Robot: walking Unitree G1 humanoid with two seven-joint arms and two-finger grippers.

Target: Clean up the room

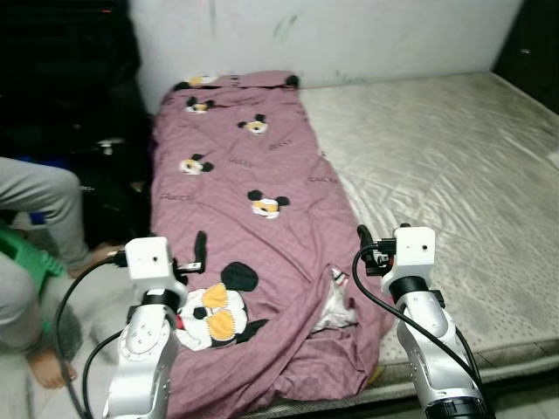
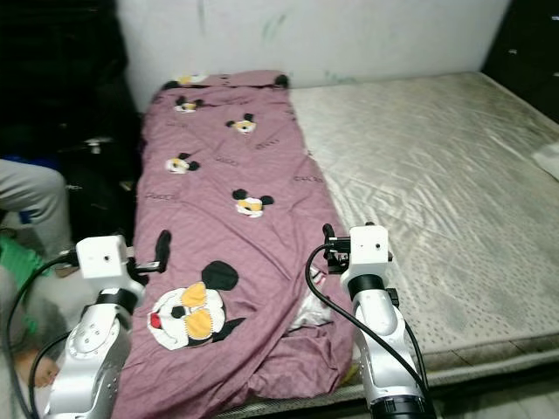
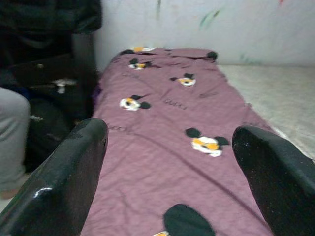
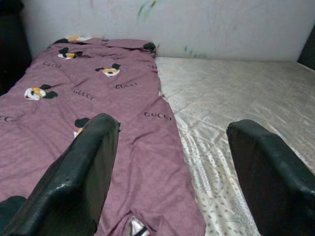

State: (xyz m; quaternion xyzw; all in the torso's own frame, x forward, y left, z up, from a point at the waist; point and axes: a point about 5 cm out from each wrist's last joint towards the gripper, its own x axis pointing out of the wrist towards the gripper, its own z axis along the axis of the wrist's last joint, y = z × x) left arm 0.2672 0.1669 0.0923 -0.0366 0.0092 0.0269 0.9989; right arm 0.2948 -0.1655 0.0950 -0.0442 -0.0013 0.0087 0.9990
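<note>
A purple blanket point(image 1: 236, 175) printed with cartoon mice lies lengthwise on the left part of a bare grey mattress point(image 1: 437, 148). Its near end is rumpled, with a bit of white lining point(image 1: 336, 305) showing. My left gripper point(image 1: 197, 253) hovers over the blanket's near left corner, open, with nothing between its fingers point(image 3: 59, 182). Over the blanket's near right edge, where it meets the mattress, my right gripper point(image 1: 365, 244) is also open and holds nothing; its fingers point(image 4: 83, 172) are spread wide.
A person sits at the left, with a grey trouser leg point(image 1: 44, 201), a bare foot point(image 1: 48, 367) and a green stool point(image 1: 26, 253). Dark bags and furniture point(image 1: 79, 105) stand by the bed's left side. A white wall point(image 1: 349, 35) is behind the bed.
</note>
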